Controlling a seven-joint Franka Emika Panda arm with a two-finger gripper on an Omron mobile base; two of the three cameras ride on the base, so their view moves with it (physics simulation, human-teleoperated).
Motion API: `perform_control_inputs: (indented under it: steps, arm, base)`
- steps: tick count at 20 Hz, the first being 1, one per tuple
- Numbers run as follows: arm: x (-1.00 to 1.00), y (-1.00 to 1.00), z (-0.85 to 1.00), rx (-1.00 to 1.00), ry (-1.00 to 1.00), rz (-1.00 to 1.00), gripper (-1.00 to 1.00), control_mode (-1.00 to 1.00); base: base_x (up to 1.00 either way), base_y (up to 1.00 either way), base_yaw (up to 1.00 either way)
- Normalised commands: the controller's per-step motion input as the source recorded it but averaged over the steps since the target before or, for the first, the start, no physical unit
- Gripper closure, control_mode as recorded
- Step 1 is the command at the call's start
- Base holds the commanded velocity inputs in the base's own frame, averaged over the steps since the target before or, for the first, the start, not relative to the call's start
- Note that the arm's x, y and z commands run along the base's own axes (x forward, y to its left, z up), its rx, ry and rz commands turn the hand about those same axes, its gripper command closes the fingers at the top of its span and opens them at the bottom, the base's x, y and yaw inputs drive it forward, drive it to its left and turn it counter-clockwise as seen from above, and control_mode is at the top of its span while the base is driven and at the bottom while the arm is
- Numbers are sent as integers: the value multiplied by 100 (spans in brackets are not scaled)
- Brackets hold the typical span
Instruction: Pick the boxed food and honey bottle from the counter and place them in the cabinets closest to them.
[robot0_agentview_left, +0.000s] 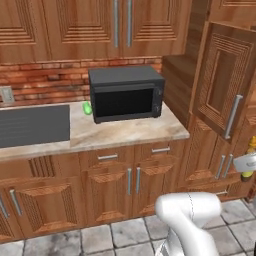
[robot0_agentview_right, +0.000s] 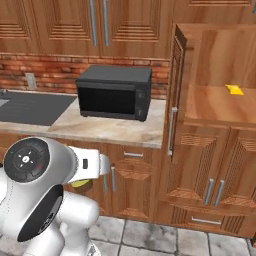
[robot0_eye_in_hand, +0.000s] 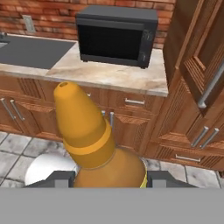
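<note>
1. Honey bottle (robot0_eye_in_hand: 94, 144) sits closest to the lens in the hand view, rising from bottom centre. Its amber body is low and its lighter tapered cap points to the upper left of the frame, so its long axis runs along my line of sight.
2. I read the gripper (robot0_eye_in_hand: 109, 178) as clamped on that bottle. The dark finger tips (robot0_eye_in_hand: 59, 178) flank the body on either side at the bottom edge, with no gap showing.
3. At the right edge of the left base view, the bottle shows as a small yellow shape just under the white hand.
4. Beyond the bottle lies the counter (robot0_eye_in_hand: 113, 74), in the upper half of the frame, with the black microwave (robot0_eye_in_hand: 116, 35) standing on it. A small green item (robot0_agentview_left: 87, 108) sits left of the microwave in the left base view.
5. Key relation, as I judge it: the tall cabinet (robot0_agentview_right: 215, 100) stands open at the right of the right base view, its door (robot0_agentview_right: 176, 90) swung out. The bare shelf holds one small yellow scrap (robot0_agentview_right: 233, 89). That shelf lies up and right of the hand, so the coming move is a carry rightward and upward.
6. Boxed food: I cannot find it from these angles.
</note>
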Motion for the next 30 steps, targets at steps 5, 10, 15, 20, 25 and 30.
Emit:
perform_control_inputs:
  steps: [5, 10, 15, 20, 25, 30]
  arm:
    - [0, 0, 0, 0, 0, 0, 100, 100]
    - [0, 0, 0, 0, 0, 0, 100, 100]
    - [0, 0, 0, 0, 0, 0, 100, 100]
    - [0, 0, 0, 0, 0, 0, 100, 100]
    - [0, 0, 0, 0, 0, 0, 100, 100]
    - [0, 0, 0, 0, 0, 0, 100, 100]
  base:
    - [-12, -59, -2]
    - [-8, -61, 0]
    - [-9, -67, 0]
    - [-8, -65, 0]
    - [-8, -61, 0]
    - [-10, -37, 0]
